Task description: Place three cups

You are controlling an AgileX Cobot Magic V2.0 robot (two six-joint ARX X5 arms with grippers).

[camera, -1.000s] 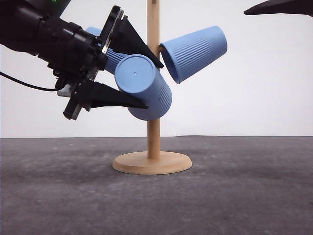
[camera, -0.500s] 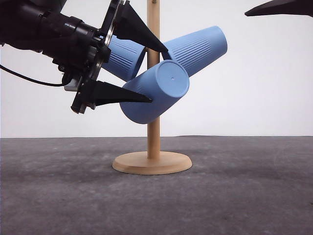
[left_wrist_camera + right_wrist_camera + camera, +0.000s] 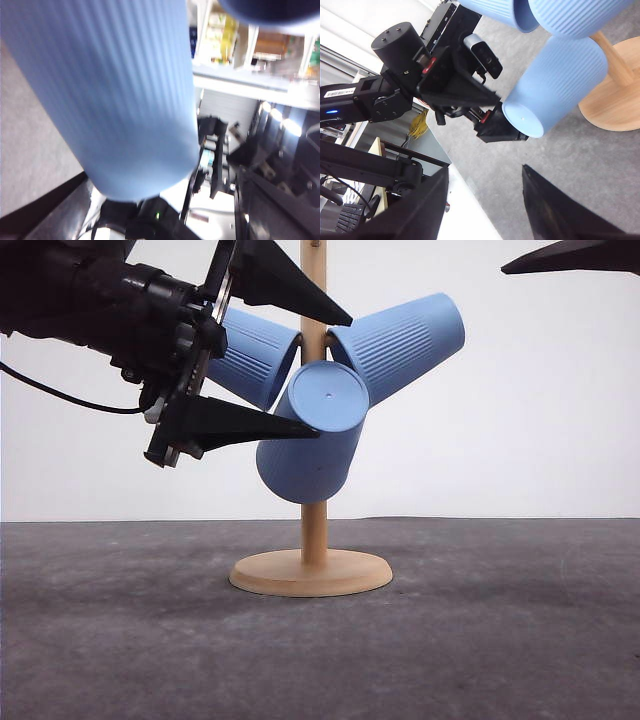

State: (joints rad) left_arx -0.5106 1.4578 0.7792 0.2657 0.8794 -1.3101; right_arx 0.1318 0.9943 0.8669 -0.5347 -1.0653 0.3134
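— Looking at the front view, what do you think about how these cups will handle?

— I judge them light and thin, so a hard squeeze could bend the wall. The fine ribbing on the side should give some friction; the flat base is smooth. I would take a cup by its ribbed wall near the middle, not by the rim.

— Where are they now?

— All three are on the wooden cup stand (image 3: 313, 440). The front cup (image 3: 311, 435) hangs before the post, its base toward the camera and a little up. The left cup (image 3: 255, 357) and the right cup (image 3: 400, 345) sit on pegs on either side of the post, above the front cup.

— And your left gripper (image 3: 315, 375)?

— Its fingers are spread wide. One fingertip is in front of the front cup, just below its base face, the other is above it beside the post. Whether the lower tip touches the wall, I cannot tell. The right gripper (image 3: 485, 200) has its fingers apart too, with nothing between them.

— The surface and the room?

— The stand's round base stands on a dark grey mat (image 3: 500, 640), a little rough, good against sliding. Behind the stand there is a plain white wall (image 3: 540, 420). I see free mat all around the stand.
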